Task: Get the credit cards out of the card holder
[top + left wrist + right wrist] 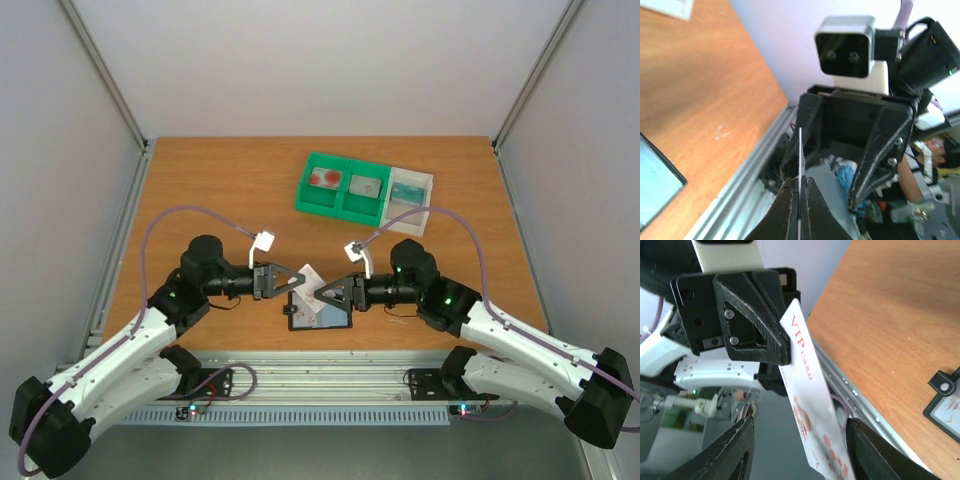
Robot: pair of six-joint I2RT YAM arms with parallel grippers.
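- One thin, stiff, whitish credit card with red "VIP CARD" lettering is hanging off the table between the two arms, close by the card holder.
- Left gripper is clamping tight on that card's edge.
- Right gripper is standing with its jaws apart on either side of the card, gripping nothing.
- Flat and black, the card holder is lying open on the smooth wooden table at its near edge, pale pockets facing up.
- On the far side of the table, a green moulded tray is holding a red-marked card and a greyish card in separate compartments.
- Just beside it on the right, a white tray is carrying a teal card.
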